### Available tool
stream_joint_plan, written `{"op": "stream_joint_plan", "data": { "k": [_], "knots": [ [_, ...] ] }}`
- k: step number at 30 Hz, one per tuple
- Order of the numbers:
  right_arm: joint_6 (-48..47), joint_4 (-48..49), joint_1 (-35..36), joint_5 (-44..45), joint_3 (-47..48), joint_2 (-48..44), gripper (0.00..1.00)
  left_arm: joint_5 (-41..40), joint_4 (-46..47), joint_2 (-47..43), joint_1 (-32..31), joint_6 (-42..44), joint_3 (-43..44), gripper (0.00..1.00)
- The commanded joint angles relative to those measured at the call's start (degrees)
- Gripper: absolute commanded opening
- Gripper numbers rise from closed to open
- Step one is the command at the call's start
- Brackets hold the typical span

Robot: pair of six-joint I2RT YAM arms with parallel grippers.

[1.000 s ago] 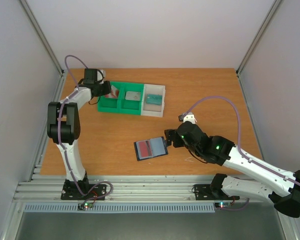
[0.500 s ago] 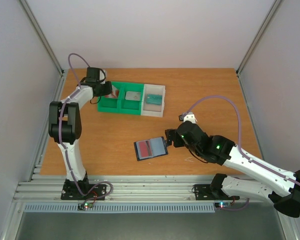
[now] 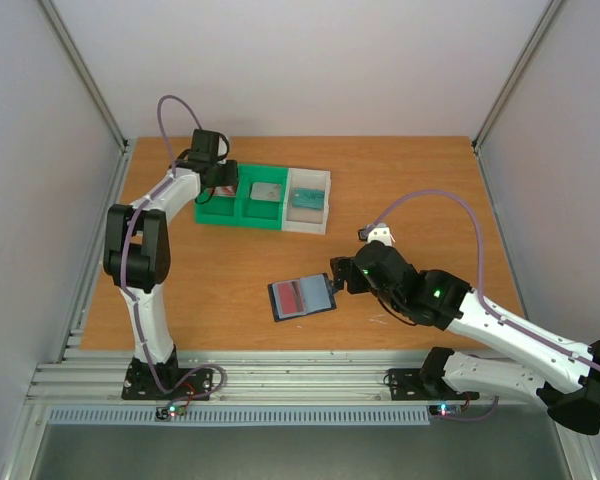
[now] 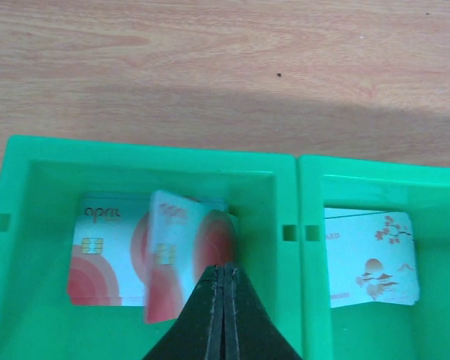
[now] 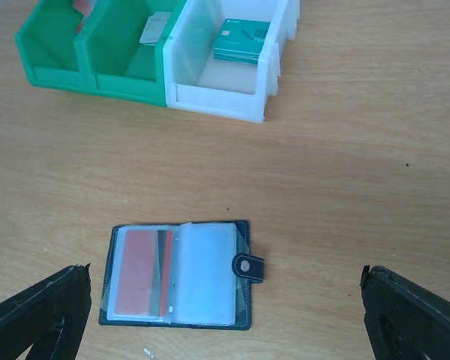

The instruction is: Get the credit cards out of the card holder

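L claw (image 4: 223, 271) pinched tight, credit card (image 4: 178, 259) at tip, grip unclear; tray (image 4: 285, 161) walls close. R claw (image 5: 223, 276) spread wide, card holder (image 5: 172, 283) ahead, table (image 5: 360, 187) all round.

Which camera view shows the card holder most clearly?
The right wrist view: the card holder lies open and whole, with its pockets and tab clear. The top external view shows it small; the left wrist view does not show it.
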Motion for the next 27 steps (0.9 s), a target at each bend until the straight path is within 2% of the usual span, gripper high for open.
{"op": "stream_joint_plan", "data": {
  "k": [1,7,27],
  "knots": [
    [-0.4,-0.38,-0.12,1.69,1.17,-0.15,0.98,-4.13,-0.52,-0.92,-0.22,1.47,1.43,0.01],
    [-0.1,-0.03,-0.12,1.58,1.03,0.23,0.98,-4.56,-0.3,-1.79,-0.52,1.94,1.3,0.01],
    [-0.97,0.18,-0.11,2.01,1.73,0.88,0.99,-9.15,-6.05,8.99,-0.54,5.07,7.62,0.0]
  ]
}}
